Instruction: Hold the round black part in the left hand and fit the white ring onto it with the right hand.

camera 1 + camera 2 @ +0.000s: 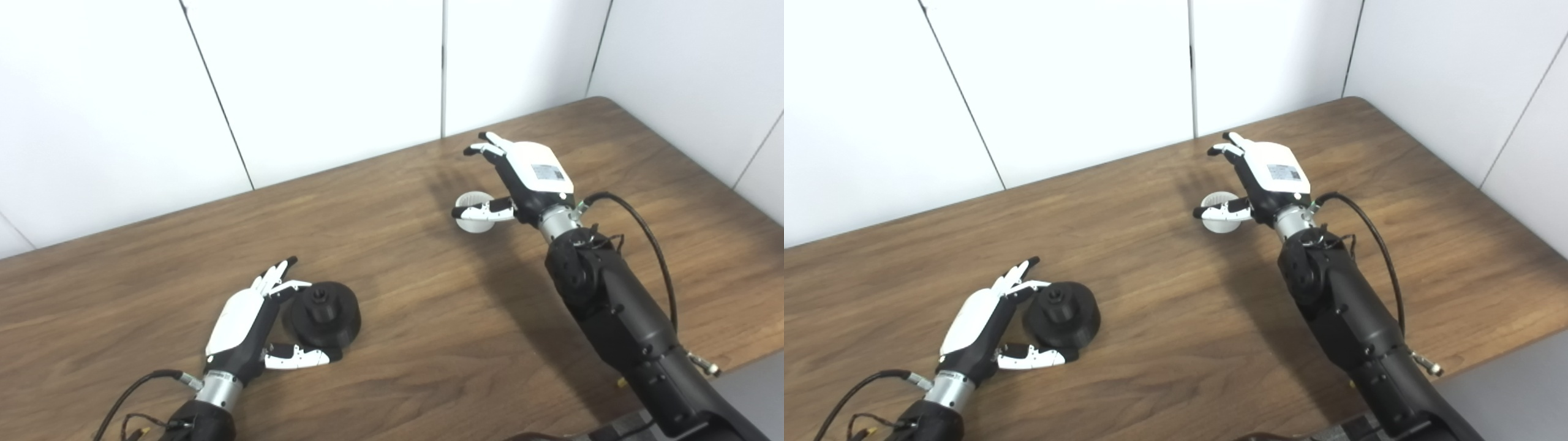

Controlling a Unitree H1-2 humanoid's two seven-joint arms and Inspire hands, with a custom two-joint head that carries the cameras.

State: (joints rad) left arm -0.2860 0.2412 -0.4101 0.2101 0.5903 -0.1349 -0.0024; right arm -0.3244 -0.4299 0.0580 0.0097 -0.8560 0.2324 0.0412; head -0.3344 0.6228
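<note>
Wooden table (pixel 398 257) fills most of the frame, white wall panels (pixel 306 79) behind it across the top.

Round black part (pixel 324 313) sits flat on the table, lower left of centre, with a raised hub on top. Left hand (pixel 257 321) is beside it at lower left, partly closed around it: fingers (pixel 275 278) reach along the part's upper-left edge, thumb (pixel 300 357) lies just under its lower edge (contact not resolvable from either eye view).

White ring (pixel 473 211) rests on the table, right of centre in the upper half. Right hand (pixel 520 177) hangs over it, released and holding nothing; its thumb (pixel 484 212) crosses in front of the ring, fingers apart above

The two parts lie well apart
</note>
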